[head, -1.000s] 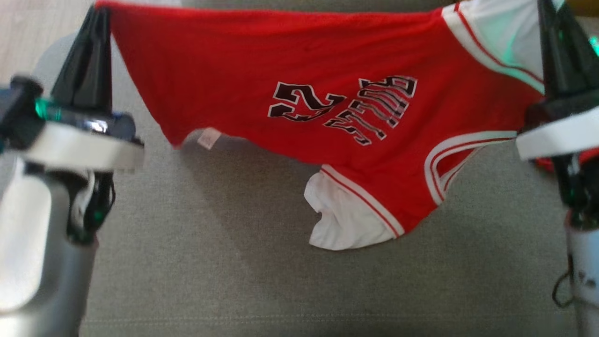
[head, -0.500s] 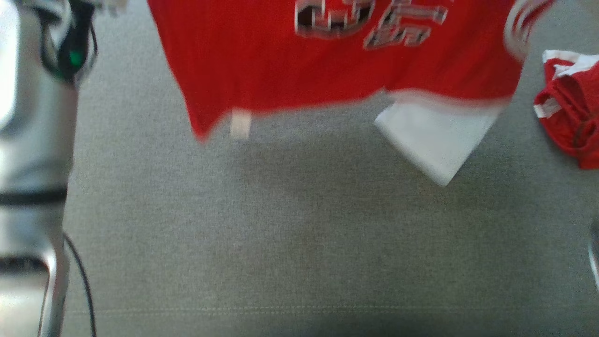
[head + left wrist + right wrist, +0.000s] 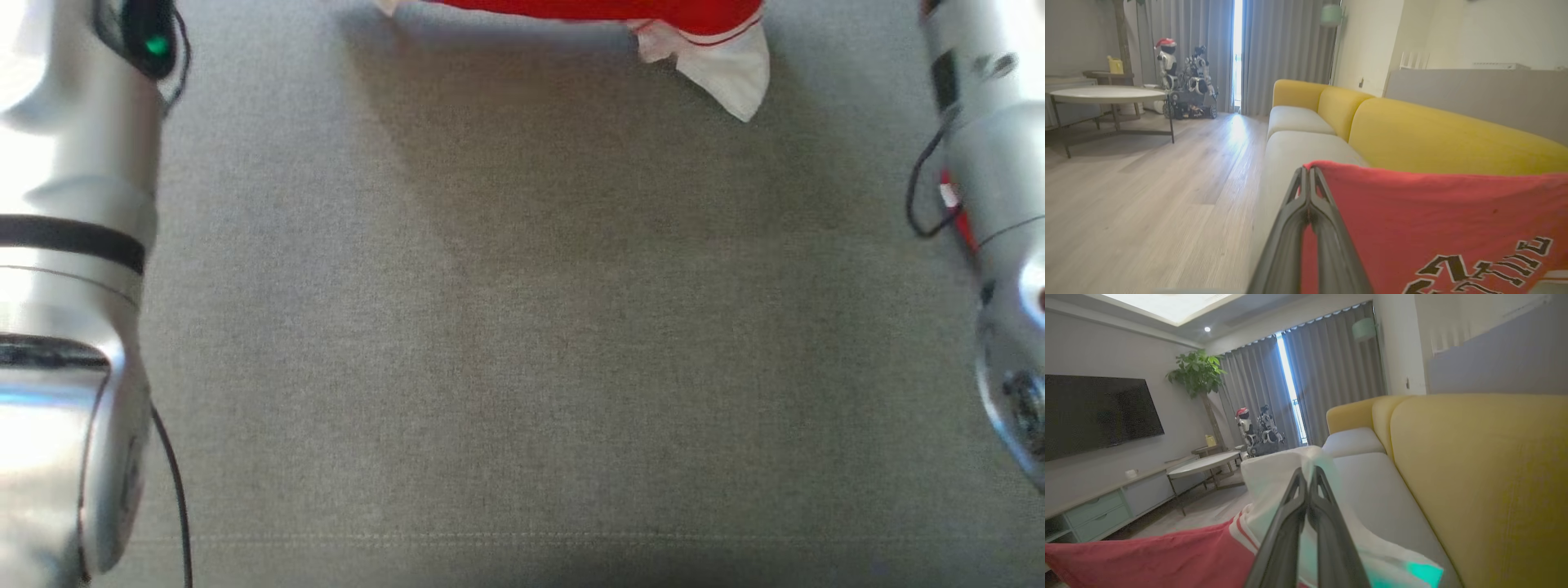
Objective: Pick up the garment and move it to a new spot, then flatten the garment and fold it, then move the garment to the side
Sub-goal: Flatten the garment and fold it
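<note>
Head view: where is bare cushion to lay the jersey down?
The grey seat cushion is bare from the hanging jersey down to the stitched seam, between the left forearm and right forearm. Crowded at the right edge, where red cloth peeks past that forearm.

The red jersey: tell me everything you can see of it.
The red jersey looks like soft knit, with white red-striped trim, a white sleeve and black lettering. It hangs stretched between the left gripper, shut on one red corner, and the right gripper, shut on white cloth, over the grey sofa seat.
</note>
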### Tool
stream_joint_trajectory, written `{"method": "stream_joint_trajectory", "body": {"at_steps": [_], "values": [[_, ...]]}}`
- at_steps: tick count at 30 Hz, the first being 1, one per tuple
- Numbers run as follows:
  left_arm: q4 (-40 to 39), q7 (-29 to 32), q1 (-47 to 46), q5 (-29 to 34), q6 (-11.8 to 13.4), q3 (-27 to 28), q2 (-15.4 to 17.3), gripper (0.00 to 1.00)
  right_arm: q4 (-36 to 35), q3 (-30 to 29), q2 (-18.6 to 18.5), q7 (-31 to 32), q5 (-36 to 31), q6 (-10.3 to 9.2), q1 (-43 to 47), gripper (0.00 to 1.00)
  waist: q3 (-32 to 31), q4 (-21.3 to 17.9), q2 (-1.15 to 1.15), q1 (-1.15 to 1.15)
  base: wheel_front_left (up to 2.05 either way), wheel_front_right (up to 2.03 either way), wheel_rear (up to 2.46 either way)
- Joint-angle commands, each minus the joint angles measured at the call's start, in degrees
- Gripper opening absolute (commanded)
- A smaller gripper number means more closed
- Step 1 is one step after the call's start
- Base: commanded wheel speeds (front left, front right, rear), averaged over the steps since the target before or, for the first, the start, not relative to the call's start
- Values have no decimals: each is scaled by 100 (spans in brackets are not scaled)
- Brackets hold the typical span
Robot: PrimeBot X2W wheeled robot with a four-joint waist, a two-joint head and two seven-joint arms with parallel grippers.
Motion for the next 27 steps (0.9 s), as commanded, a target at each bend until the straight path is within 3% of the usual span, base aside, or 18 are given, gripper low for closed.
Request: {"method": "stream_joint_trajectory", "body": {"at_steps": [1, 7, 14, 20, 27], "values": [[-56, -56, -217, 35, -4, 39, 171, 0, -22, 44, 189, -41, 98, 20, -36, 0, 33, 10, 0, 0, 0, 0, 0], [467, -107, 118, 154, -42, -189, 8, 0, 661, 509, 291, 77, 420, 20, 427, 0, 274, 37, 0, 0, 0, 0, 0], [598, -119, 809, -34, -37, -57, -139, 0, 615, 1111, 304, 109, 858, 20, 1150, 0, 452, 67, 0, 0, 0, 0, 0], [-228, -120, 1892, -32, -25, 190, -127, 0, -29, 1738, 217, -308, 1199, 20, 2167, 0, 193, 45, 0, 0, 0, 0, 0], [-1913, -121, 3684, 169, -2, 618, -119, 0, -1163, 2019, -308, -557, 1594, 20, 3837, 0, -385, 87, 0, 0, 0, 0, 0]]}}
